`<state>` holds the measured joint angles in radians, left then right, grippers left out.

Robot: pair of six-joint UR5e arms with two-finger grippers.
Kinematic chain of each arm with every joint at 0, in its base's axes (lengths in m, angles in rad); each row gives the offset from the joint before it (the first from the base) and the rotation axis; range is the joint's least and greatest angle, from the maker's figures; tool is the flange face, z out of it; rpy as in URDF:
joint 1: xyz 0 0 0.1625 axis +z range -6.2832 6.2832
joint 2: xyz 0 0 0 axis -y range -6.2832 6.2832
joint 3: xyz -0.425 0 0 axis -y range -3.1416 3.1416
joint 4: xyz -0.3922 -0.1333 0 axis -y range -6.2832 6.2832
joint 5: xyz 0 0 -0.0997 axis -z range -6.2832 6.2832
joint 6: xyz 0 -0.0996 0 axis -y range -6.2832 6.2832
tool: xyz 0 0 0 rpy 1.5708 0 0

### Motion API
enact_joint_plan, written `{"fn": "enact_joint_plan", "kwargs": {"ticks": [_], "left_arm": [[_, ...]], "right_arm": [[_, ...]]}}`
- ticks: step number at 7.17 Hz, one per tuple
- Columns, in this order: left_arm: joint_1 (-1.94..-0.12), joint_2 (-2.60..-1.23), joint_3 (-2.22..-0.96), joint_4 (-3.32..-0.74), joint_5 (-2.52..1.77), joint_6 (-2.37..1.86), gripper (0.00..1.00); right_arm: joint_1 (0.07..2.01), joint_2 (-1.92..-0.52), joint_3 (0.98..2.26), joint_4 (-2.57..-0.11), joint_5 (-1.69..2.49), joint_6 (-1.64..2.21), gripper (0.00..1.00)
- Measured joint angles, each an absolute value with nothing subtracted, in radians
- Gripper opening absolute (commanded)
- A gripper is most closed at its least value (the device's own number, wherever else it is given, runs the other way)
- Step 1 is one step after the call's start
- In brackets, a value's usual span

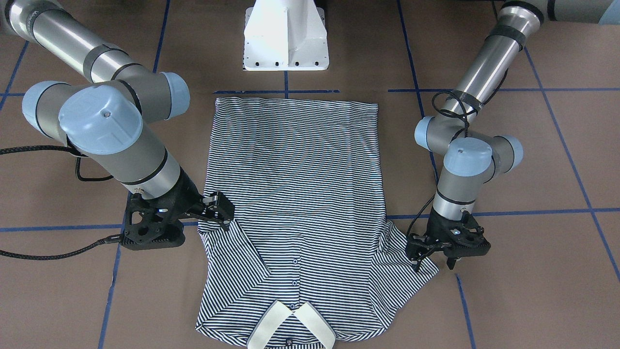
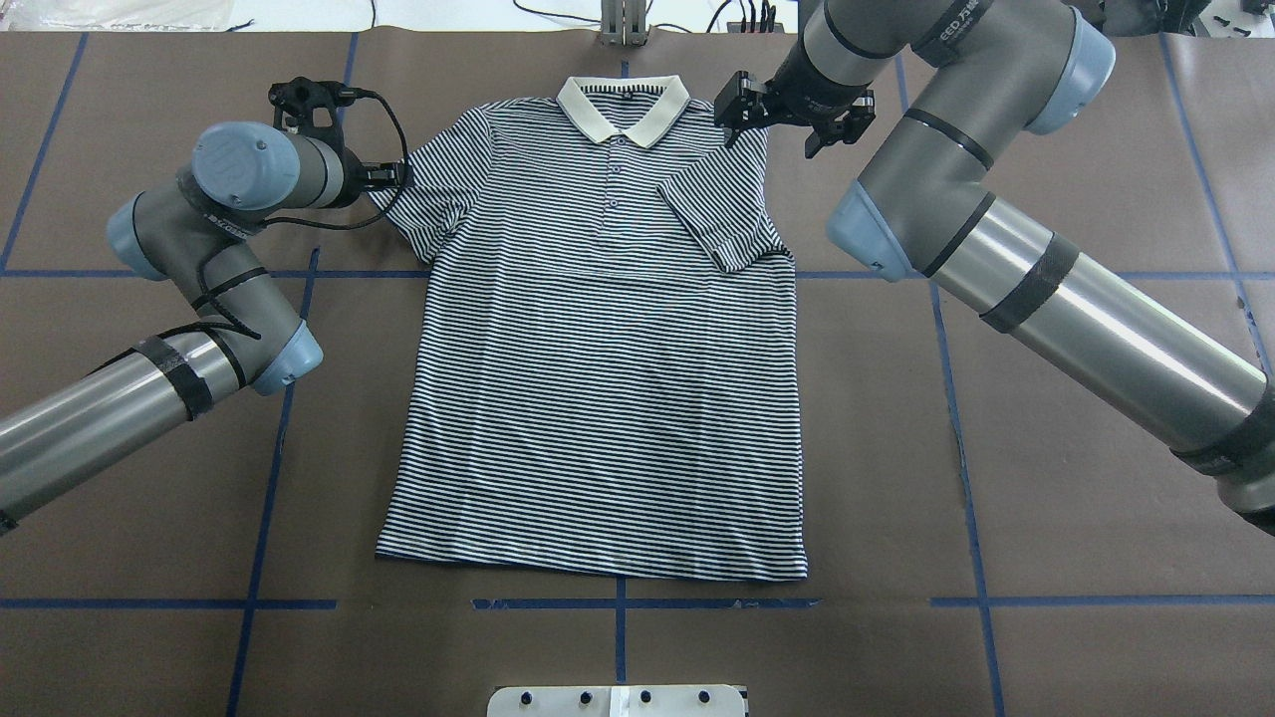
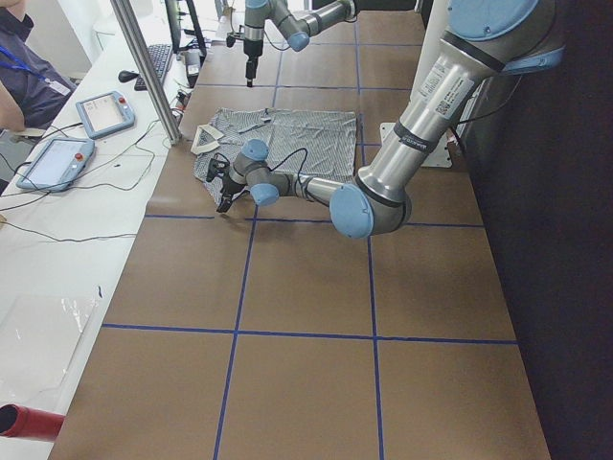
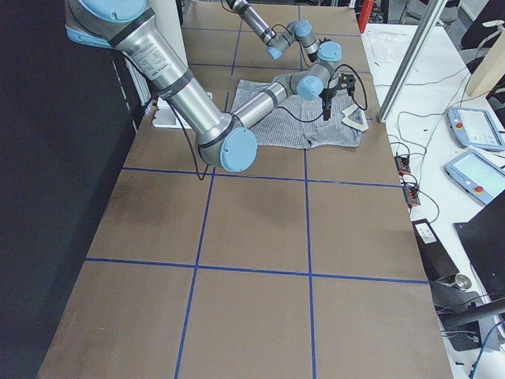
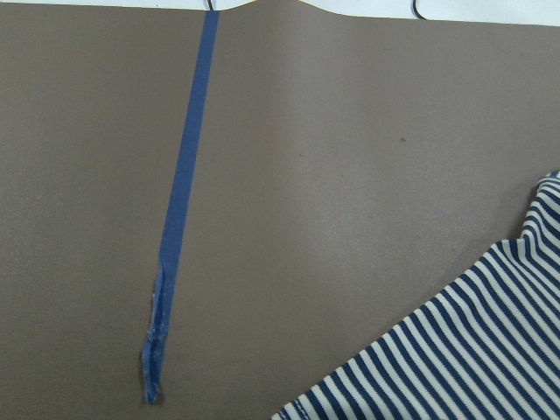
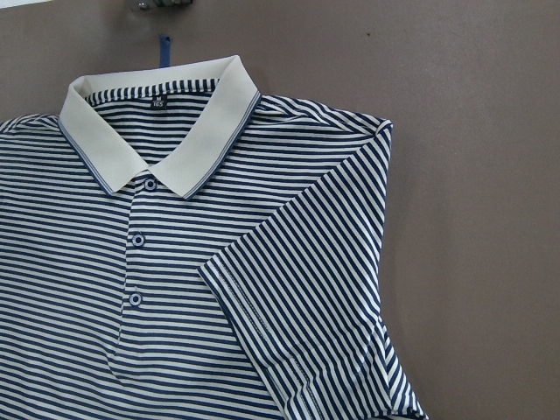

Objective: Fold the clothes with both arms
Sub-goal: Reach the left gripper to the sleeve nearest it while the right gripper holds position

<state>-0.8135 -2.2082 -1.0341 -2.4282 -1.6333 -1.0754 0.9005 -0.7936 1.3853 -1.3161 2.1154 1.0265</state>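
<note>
The shirt (image 2: 598, 349) lay flat and face up in the middle of the brown table (image 2: 996, 398). Its right sleeve (image 2: 722, 224) was already folded in over the chest, and its left sleeve (image 2: 428, 199) was spread out to the side.

The trouble I expected was at that left sleeve. The left gripper (image 1: 434, 264) sat right at the sleeve's outer edge with its fingers apart and nothing in them. A shallow bite on the thin hem would likely slip out mid-fold. A low one could snag the table covering. A sideways pull might also drag the whole body askew, since nothing was pinning it.

The right gripper (image 1: 220, 211) hung above the right shoulder, also spread and empty. If it came down carelessly, it could flip the tucked sleeve back out.

The white collar (image 2: 623, 105) pointed to the far edge, away from the robot's white base (image 1: 286, 39), and the hem (image 2: 598, 568) lay nearest it. The long axis ran near to far, roughly square with the blue tape lines (image 2: 279, 398).
</note>
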Motion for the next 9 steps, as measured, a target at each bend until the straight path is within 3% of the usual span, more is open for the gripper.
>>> {"fn": "enact_joint_plan", "kwargs": {"ticks": [5, 6, 9], "left_arm": [[-0.818, -2.220, -1.025, -2.430, -1.634, -1.075, 0.07], [-0.818, -2.223, -1.025, -2.429, -1.634, -1.075, 0.00], [-0.824, -2.250, -1.029, -2.407, -1.640, -1.070, 0.00]], "right_arm": [[0.901, -0.795, 1.384, -1.315, 2.115, 1.016, 1.00], [0.901, -0.795, 1.384, -1.315, 2.115, 1.016, 1.00], [0.901, -0.796, 1.381, -1.315, 2.115, 1.014, 1.00]]}}
